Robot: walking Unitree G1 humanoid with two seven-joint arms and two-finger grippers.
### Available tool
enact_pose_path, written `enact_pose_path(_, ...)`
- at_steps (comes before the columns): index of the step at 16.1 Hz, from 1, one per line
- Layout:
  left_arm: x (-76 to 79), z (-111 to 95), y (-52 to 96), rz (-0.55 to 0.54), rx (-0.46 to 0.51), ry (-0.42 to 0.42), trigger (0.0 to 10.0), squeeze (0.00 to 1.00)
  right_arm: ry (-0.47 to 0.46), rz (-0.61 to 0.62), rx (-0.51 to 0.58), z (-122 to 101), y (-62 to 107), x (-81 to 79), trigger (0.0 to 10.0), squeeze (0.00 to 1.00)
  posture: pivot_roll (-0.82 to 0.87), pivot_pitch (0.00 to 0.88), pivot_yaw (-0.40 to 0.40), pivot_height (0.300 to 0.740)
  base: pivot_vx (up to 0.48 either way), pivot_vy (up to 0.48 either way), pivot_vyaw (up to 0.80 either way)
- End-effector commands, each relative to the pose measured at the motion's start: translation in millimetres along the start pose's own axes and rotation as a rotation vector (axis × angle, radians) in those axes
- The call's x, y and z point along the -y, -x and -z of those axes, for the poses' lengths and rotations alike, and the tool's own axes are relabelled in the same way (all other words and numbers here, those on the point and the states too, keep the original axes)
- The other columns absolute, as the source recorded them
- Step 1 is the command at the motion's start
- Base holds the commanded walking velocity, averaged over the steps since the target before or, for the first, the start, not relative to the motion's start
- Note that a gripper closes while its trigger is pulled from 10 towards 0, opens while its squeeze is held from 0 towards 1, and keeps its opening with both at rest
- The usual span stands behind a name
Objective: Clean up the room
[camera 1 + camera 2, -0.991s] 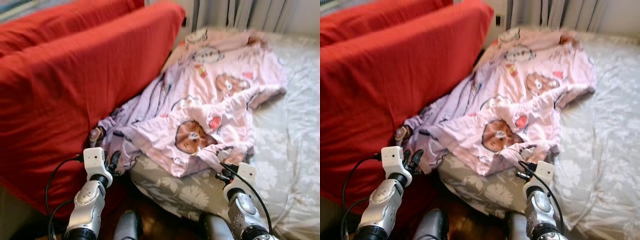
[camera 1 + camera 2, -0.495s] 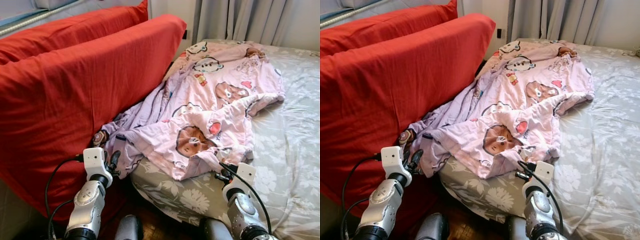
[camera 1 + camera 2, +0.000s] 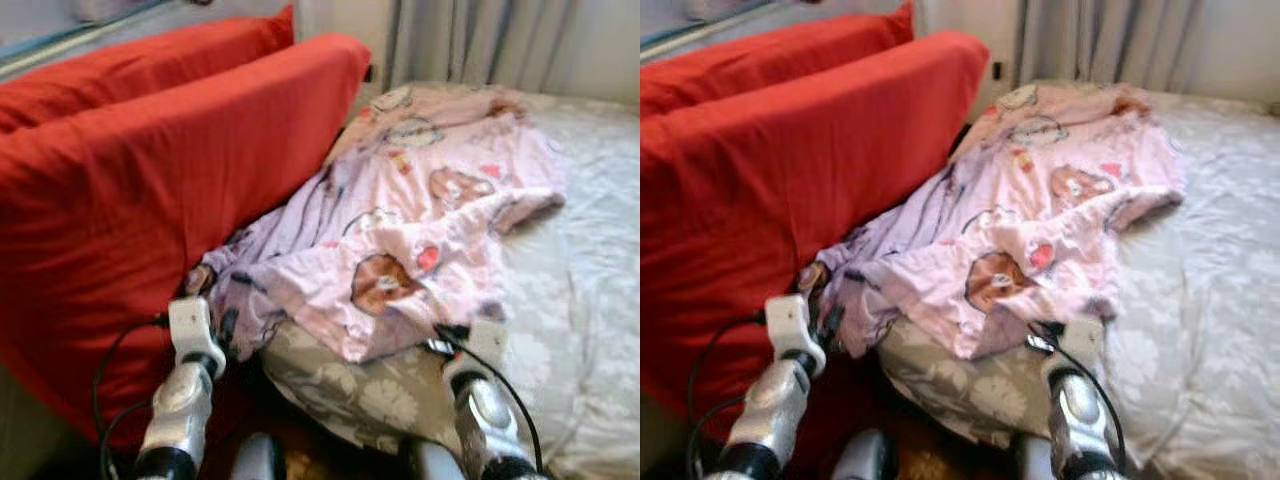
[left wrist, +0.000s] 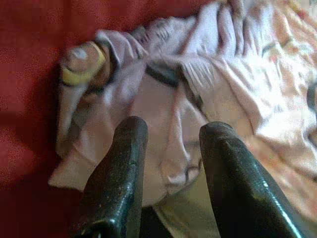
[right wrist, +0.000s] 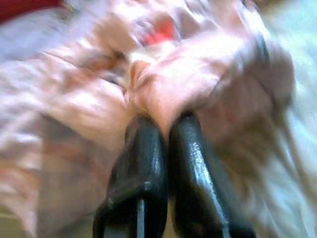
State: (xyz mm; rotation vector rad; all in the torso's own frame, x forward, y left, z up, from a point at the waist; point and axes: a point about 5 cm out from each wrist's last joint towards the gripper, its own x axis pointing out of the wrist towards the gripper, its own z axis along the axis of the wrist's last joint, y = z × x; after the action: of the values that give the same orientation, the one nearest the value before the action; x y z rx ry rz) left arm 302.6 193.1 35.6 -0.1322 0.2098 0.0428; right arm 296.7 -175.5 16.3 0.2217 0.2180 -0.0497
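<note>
Two red cushions [image 3: 150,190] lean beside the bed [image 3: 590,300], and I see the pink bear-print blanket [image 3: 420,220] bunched beside them, spilling over the mattress edge. My left gripper [image 4: 171,134] hangs spread, empty, just short of the blanket's corner. Right gripper [image 5: 166,144] is pinched closed against its edge, gripping the cloth.

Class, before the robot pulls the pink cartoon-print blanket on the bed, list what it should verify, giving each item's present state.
1. Left gripper open, facing the pink cartoon-print blanket: ok.
2. Left fingers around a fold: not ok; they sit short of the cloth.
3. Right gripper shut on the blanket's near edge: ok; cloth pinched between the fingers.
4. Blanket free of the red cushion: not ok; its edge lies against it.
5. Grey floral bedsheet uncaught: ok.
</note>
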Motion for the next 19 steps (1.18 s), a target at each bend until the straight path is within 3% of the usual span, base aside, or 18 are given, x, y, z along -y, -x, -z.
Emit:
enact_pose_path(1, -7.8, 8, 3.9, -0.028, -0.028, -0.013, 10.0, 0.00, 0.012, -0.023, 0.032, -6, -1.9, -3.1, 10.0, 0.00, 0.02, 0.000, 0.041, 0.648, 0.000, 0.000, 0.00)
enact_pose_path(9, -12.7, 24, 8.3, -0.052, -0.074, -0.014, 10.0, 0.00, 0.016, -0.029, 0.034, -4, 0.8, -1.1, 10.0, 0.00, 0.02, 0.000, 0.036, 0.738, 0.000, 0.000, 0.00)
enact_pose_path(15, -30.8, 47, 21.2, -0.109, -0.201, -0.035, 10.0, 0.00, 0.028, -0.025, 0.035, -5, 0.4, 0.5, 10.0, 0.00, 0.02, 0.000, 0.045, 0.740, 0.000, 0.000, 0.00)
enact_pose_path(19, -33.2, 62, 29.0, -0.133, -0.288, -0.040, 10.0, 0.00, 0.057, -0.009, 0.003, -1, 1.3, 3.0, 10.0, 0.00, 0.03, 0.000, 0.046, 0.740, 0.000, 0.000, 0.00)
